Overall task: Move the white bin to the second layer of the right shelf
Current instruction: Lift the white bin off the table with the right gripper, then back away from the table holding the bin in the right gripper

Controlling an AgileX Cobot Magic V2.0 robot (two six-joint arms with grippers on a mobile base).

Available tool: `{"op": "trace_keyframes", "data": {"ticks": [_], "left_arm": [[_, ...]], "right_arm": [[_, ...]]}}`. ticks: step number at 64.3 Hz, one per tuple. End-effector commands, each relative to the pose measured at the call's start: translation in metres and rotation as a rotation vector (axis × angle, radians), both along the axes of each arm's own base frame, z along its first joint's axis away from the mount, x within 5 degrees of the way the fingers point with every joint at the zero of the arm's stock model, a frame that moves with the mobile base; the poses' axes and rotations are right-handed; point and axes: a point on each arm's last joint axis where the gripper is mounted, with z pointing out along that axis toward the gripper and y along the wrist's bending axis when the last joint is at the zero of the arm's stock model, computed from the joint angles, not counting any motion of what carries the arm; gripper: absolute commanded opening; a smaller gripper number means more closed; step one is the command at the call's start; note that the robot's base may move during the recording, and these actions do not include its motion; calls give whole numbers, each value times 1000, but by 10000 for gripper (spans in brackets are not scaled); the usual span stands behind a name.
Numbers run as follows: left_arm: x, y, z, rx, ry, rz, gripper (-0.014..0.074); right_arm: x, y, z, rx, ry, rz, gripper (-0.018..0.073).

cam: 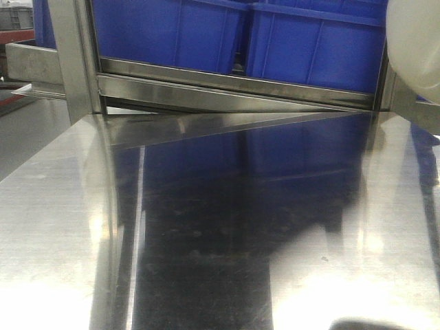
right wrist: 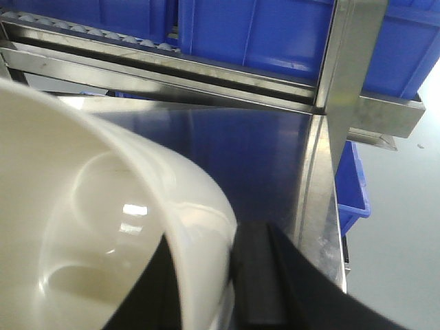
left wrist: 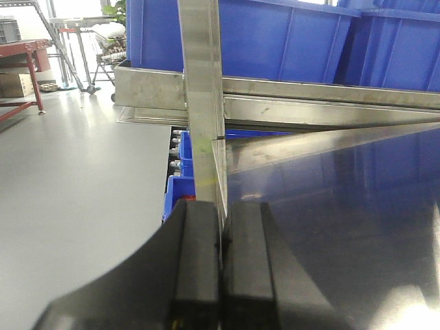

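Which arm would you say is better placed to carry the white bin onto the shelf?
Right. The right end effector is shut on the wall of the white bin; the left end effector is shut and empty, by the left edge of the steel table.

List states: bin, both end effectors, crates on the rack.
white bin, gripped by its wall, held up off the steel table, nothing visible inside.
right end effector, shut on the white bin, one finger inside, one outside.
left end effector, shut, holding nothing.
blue crates, sitting on the roller level.
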Motion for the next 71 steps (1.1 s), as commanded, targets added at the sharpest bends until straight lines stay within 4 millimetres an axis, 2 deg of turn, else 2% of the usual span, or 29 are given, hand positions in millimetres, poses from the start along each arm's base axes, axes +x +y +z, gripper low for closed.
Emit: {"op": "trace_keyframes", "data": {"ticks": [1, 71], "left_arm": [[0, 0, -4, -19, -59, -2, 85], [0, 0, -4, -19, -59, -2, 85]], "right_arm": [[0, 0, 21, 27, -144, 0, 57], [-1, 0, 22, 28, -147, 0, 56]]}}
